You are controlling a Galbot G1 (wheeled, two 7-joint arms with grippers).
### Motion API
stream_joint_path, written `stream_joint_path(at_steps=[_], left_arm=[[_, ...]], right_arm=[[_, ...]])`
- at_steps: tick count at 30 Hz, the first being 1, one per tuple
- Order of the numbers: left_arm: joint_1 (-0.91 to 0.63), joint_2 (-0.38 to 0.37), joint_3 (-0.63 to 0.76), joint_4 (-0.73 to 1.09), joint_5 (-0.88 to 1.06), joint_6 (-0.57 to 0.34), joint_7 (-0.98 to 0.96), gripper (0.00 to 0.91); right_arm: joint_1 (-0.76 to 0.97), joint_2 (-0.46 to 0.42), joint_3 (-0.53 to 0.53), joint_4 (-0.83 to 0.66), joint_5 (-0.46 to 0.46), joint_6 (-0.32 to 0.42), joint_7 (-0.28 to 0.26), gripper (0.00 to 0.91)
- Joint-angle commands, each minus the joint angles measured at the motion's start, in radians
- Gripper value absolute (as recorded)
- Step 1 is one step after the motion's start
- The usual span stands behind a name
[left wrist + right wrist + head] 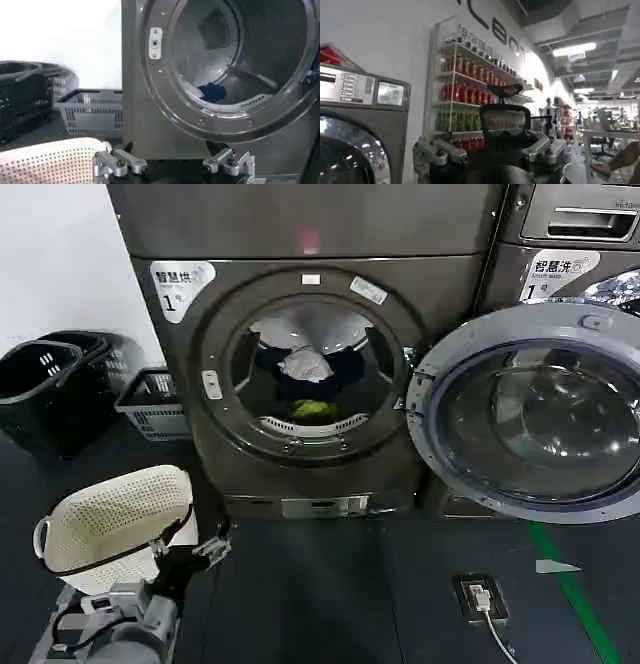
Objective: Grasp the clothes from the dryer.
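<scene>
The left gripper (205, 546), jaws wide, hangs low before the dryer (310, 364); it should rise through the porthole toward the clothes (305, 364).

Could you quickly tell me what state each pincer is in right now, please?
Left pincer: open, holding nothing, low in front of the dryer.
Right pincer: open, holding nothing.

The dryer (300, 384) carries a white sticker (182, 284) at its upper corner, on the left hand's side, reading "智慧烘" with a large "1" below. The neighbouring machine (560, 274) has a like sticker (562, 272) reading "智慧洗", "Smart wash" and "1". Large dark wall letters (495, 25) above the shelves are cut off and unreadable.
</scene>
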Motion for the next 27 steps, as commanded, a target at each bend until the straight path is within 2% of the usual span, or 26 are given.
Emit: stream_joint_path(at_steps=[1,7,27], left_arm=[[0.002,0.003,0.007,0.0,0.006,-0.009,-0.021,0.907],[0.007,0.001,0.008,-0.014,0.017,-0.009,-0.012,0.907],[0.018,-0.004,-0.017,-0.045,0.026,-0.01,-0.001,0.907]], right_arm=[[-0.003,0.004,-0.021,-0.006,-0.02,0.046,-0.003,0.907],[0.0,0.008,-0.033,-0.006,-0.048,0.069,-0.016,0.907],[-0.003,0.015,-0.042,0.005,-0.048,0.102,-0.024,0.907]])
